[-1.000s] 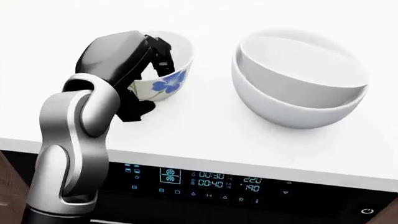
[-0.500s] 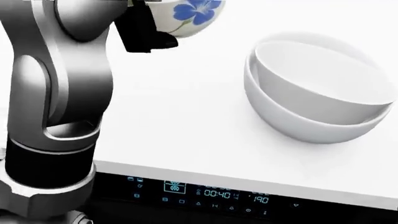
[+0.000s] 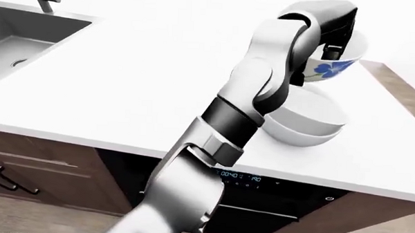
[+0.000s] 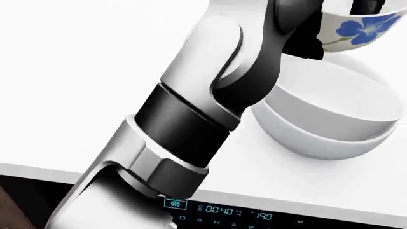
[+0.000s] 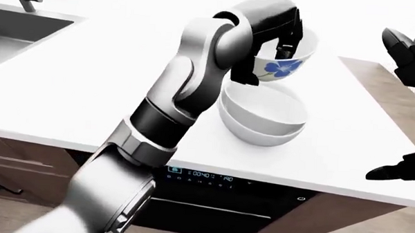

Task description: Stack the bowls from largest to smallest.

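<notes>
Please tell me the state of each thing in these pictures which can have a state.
Flower bowl: lifted, gripped at its rim, above the stack.
White bowls: two nested, upright on the counter.
Left hand: shut on the flower bowl.
Right hand: open, holds nothing.
Oven display: lit.

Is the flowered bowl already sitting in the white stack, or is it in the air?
In the air: the left hand holds the flowered bowl above the stacked white bowls, with a gap showing.
</notes>
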### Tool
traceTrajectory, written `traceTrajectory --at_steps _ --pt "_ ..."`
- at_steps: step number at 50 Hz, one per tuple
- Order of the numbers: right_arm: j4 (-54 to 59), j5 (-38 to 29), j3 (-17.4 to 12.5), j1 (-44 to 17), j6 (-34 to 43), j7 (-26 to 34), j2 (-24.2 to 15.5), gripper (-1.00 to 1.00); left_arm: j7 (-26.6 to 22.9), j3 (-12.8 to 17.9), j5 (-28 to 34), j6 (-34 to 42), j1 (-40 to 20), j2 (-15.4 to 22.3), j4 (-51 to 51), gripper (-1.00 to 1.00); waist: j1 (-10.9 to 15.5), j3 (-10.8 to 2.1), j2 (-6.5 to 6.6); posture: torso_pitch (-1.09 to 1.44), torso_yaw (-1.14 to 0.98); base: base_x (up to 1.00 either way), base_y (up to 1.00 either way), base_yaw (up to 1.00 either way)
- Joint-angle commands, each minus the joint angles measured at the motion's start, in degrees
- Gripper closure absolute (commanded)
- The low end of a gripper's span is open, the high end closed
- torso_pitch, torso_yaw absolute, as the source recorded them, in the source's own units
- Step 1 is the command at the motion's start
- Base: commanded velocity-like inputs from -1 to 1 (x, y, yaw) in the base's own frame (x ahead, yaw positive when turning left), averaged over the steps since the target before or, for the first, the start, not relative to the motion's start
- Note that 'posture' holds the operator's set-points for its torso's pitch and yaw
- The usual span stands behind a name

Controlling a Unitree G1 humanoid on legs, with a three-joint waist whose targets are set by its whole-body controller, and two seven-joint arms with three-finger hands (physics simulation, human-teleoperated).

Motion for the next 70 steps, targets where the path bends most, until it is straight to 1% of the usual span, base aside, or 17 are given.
traceTrajectory --at_steps 1,15,17,20,21,22,26,33,34,41,44,49,51,53,57,65,70 --pt "-0.5 0.6 -1.8 -0.7 -0.6 -0.9 -1.7 -1.0 2.4 0.7 1.3 -0.7 -1.8 -0.4 -0.9 1.0 0.1 -1.4 -0.85 0.0 0.0 0.0 0.0 0.0" --pt "-0.1 0.2 -1.4 -0.1 -1.9 -1.6 -0.6 -1.0 3.1 0.9 2.2 -0.5 -2.7 -4.2 6.9 1.0 0.4 -1.4 -1.7 0.0 0.0 0.0 0.0 0.0" --pt "-0.2 0.1 -1.4 0.1 -2.0 -1.7 -0.3 -1.0 3.4 1.0 2.1 -0.6 -3.1 -3.8 7.8 0.74 0.3 -1.43 -1.71 0.0 0.0 0.0 0.0 0.0" --pt "-0.2 0.4 -1.7 0.0 -1.9 -1.6 -0.4 -1.0 4.7 1.0 2.0 -1.5 -3.1 -3.6 9.6 0.62 0.3 -1.48 -1.75 0.0 0.0 0.0 0.0 0.0" --pt "-0.2 0.5 -1.7 0.0 -1.9 -1.7 -0.4 -1.0 5.4 1.1 1.8 -1.8 -3.3 -3.5 10.6 0.44 0.3 -1.51 -1.77 0.0 0.0 0.0 0.0 0.0" --pt "-0.2 0.5 -1.7 0.0 -1.9 -1.7 -0.4 -1.0 5.7 1.1 1.8 -1.9 -3.4 -3.5 11.0 0.4 0.3 -1.55 -1.79 0.0 0.0 0.0 0.0 0.0" --pt "0.0 0.3 -1.5 0.2 -2.3 -2.0 -0.1 -1.0 7.8 1.4 1.0 -3.0 -4.2 -3.3 14.3 -0.1 0.3 -1.71 -1.87 0.0 0.0 0.0 0.0 0.0" --pt "0.5 0.3 -1.6 0.2 -2.6 -2.2 -0.3 -1.0 9.5 0.6 1.4 -4.3 -3.4 -3.6 16.2 -0.15 0.2 -1.88 -1.98 0.0 0.0 0.0 0.0 0.0" --pt "0.6 0.3 -1.6 0.2 -2.7 -2.3 -0.2 -1.0 9.3 0.6 1.5 -4.3 -3.2 -3.7 15.9 -0.29 0.2 -1.9 -1.99 0.0 0.0 0.0 0.0 0.0" --pt "0.3 0.3 -1.4 -0.1 -1.9 -2.1 -0.7 -1.0 6.8 1.1 1.7 -3.6 -3.3 -3.1 12.4 -0.65 0.1 -2.06 -2.08 0.0 0.0 0.0 0.0 0.0" --pt "0.0 0.3 -1.2 -0.6 -1.1 -1.9 -1.2 -1.0 5.6 2.0 1.0 -2.6 -4.0 -1.8 9.8 -0.69 0.1 -1.99 -1.93 0.0 0.0 0.0 0.0 0.0" --pt "-0.9 0.0 -0.2 -1.6 0.6 -1.6 -2.0 -1.0 0.3 4.4 -1.7 0.4 -6.1 3.9 1.6 -0.82 0.0 -1.76 -1.39 0.0 0.0 0.0 0.0 0.0" --pt "-1.3 0.0 0.1 -2.2 1.4 -1.3 -2.5 -1.0 -1.4 4.8 -2.5 2.0 -5.6 5.9 -2.1 -0.99 0.0 -1.64 -1.08 0.0 0.0 0.0 0.0 0.0" --pt "-1.5 0.2 0.3 -3.1 2.6 -0.8 -3.7 -1.0 -3.7 5.6 -3.3 3.1 -4.3 9.2 -6.4 -1.0 -0.1 -1.56 -0.78 0.0 0.0 0.0 0.0 0.0" --pt "-1.6 0.7 0.3 -4.5 4.6 -0.1 -6.1 -1.0 -9.1 6.4 -2.8 4.8 3.2 15.5 -19.2 -1.0 -0.1 -1.46 -0.08 0.0 0.0 0.0 0.0 0.0" --pt "-0.1 2.2 -2.7 -4.3 4.7 0.5 -8.8 -1.0 -17.4 11.7 -4.8 9.5 8.7 28.2 -34.9 -1.0 -0.2 -1.36 0.75 0.0 0.0 0.0 0.0 0.0" --pt "1.4 3.4 -6.4 -2.5 3.2 0.7 -9.0 -1.0 -20.9 15.7 -6.2 10.3 21.2 36.2 -46.8 -1.0 -0.3 -1.02 1.43 0.0 0.0 0.0 0.0 0.0"
